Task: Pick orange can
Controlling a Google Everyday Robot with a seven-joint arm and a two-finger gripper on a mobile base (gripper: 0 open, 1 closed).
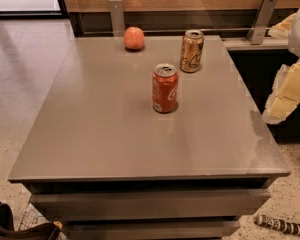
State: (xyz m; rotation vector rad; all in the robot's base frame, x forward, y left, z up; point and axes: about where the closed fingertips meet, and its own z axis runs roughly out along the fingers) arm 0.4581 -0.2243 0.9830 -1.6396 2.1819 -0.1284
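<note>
Taking the red can (165,88) with white lettering as the landmark, upright near the middle of the grey table (90,134): far down and to its left, on the floor below the table's front corner, lies a dark rounded object (15,229), only partly in view. Behind the red can and a little to the left, near the table's far edge, sits a round pinkish-orange fruit (134,38), with a metal bracket (116,16) rising behind it. Just behind the red can and slightly to its right stands the orange can (192,51), upright, silver top showing, dark curly script on its side; the two cans are near each other but apart. The red can stands in front of it on the near side, while its right side is unobstructed. Well to the right of the red can, beyond the table's right edge, hangs the gripper (288,95), a cream and white shape clear of every object; it is open. Below it, a striped cylinder (282,225) lies on the speckled floor.
</note>
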